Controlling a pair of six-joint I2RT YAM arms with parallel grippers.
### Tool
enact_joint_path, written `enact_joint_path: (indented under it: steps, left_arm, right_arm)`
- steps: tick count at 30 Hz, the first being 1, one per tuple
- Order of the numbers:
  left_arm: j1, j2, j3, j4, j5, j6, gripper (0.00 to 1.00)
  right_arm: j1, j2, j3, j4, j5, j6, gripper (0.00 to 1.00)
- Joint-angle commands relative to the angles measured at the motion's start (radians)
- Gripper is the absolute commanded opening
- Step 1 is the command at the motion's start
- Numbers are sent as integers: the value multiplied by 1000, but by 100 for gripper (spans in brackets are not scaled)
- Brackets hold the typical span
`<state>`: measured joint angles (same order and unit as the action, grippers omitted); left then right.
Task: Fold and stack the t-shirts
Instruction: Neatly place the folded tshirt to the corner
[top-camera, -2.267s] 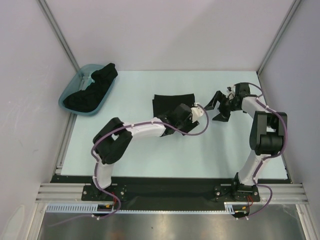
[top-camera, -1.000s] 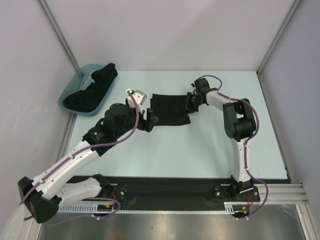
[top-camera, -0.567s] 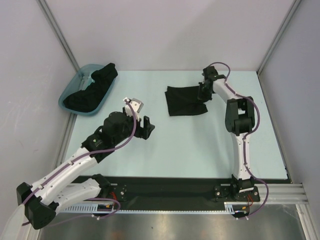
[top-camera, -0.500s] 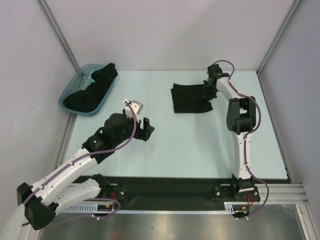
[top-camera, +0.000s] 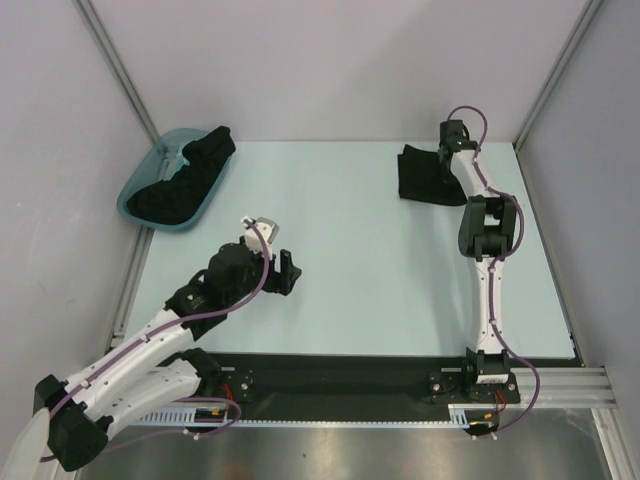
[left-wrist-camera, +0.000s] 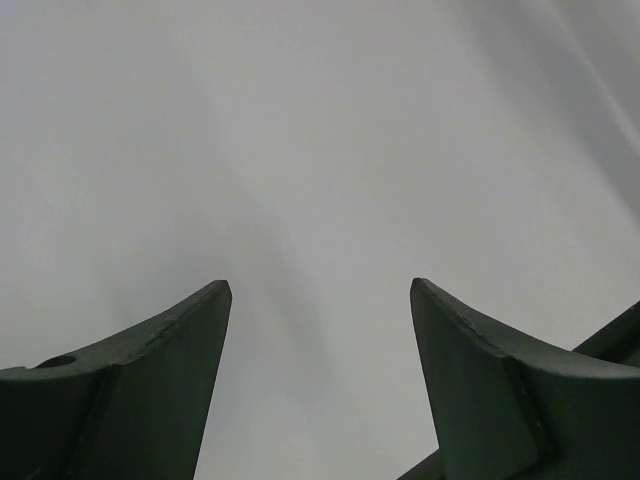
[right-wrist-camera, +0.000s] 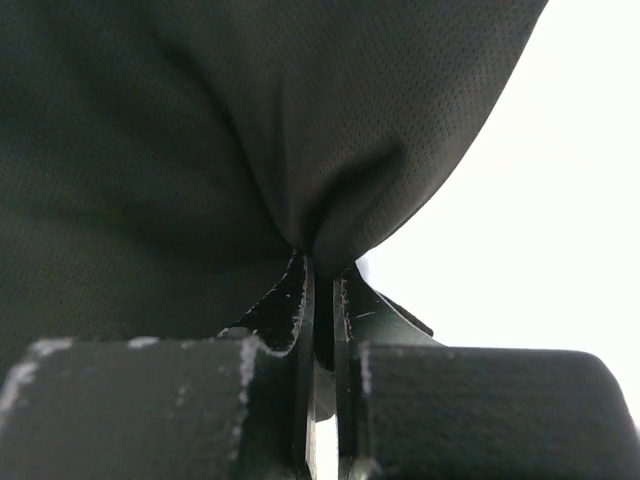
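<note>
Top view: the right gripper (top-camera: 447, 150), reached far out, pinches a folded shirt (top-camera: 418, 178) lying just to its left. The left gripper (top-camera: 286, 272) hangs spread, with other shirts (top-camera: 185, 178) heaped in a tub (top-camera: 128, 198) well off to its left.

Left wrist: fingers apart, nothing between.

Right wrist: jaws clamped on black cloth.

One shirt looks folded — the heap remains.

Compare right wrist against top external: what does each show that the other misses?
Right wrist only: the right fingers shut on a bunched fold of the shirt. Top external only: the shirt's spot at the far right of the table, the tub at far left holding more black cloth, and the left fingers, well clear of the shirt. Both: the same black shirt in the right arm's grip.
</note>
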<state>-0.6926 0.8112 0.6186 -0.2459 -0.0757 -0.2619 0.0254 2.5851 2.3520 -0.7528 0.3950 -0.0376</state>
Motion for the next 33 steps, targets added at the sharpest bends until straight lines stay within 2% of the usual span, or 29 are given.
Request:
enact_joint_path:
  steps: [1,7,14,26,33]
  left_arm:
    - [15,-9,-19,53,-18,-20,78]
    - [22,-7,-65,76,-23,-53,78]
    - [22,-4,-111,83,-6,-83,78]
    - [11,49,-62,71,-4,-69,77]
    - [11,71,-43,68,-3,-74,77]
  right_arm:
    - [-58,47,30,87,178,-119,0]
    - [-127,37,12,257,206,-243,0]
    - [-173,59,27,337,96,-338,0]
    - [-165,150,75,418,56,-326,0]
    - [-189,148,73,420,99,-278,0]
